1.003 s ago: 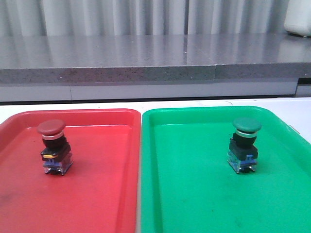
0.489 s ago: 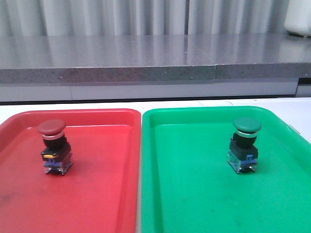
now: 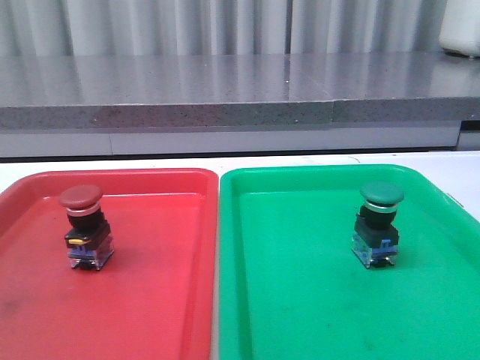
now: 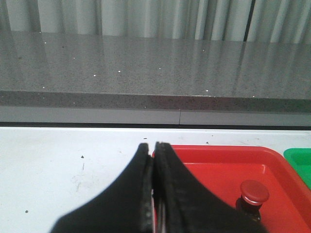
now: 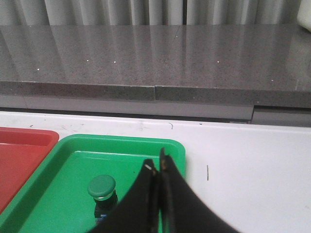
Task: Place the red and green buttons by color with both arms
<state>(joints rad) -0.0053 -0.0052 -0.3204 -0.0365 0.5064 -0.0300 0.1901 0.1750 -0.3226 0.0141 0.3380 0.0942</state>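
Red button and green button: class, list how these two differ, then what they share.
The red button has a dull red cap; the green button has a dark green one. The red button stands in the red tray, the green in the green tray. Both stand upright, with silver collars and black-and-clear bases.

The white bench [image 3: 465, 169] holds a red tray [image 3: 150, 300] and a green tray [image 3: 300, 300], side by side, touching.

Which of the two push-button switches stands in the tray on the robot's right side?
The switch with the dark green mushroom cap stands upright in the green plastic tray, on the robot's right. The dull red-capped switch stands in the red plastic tray.
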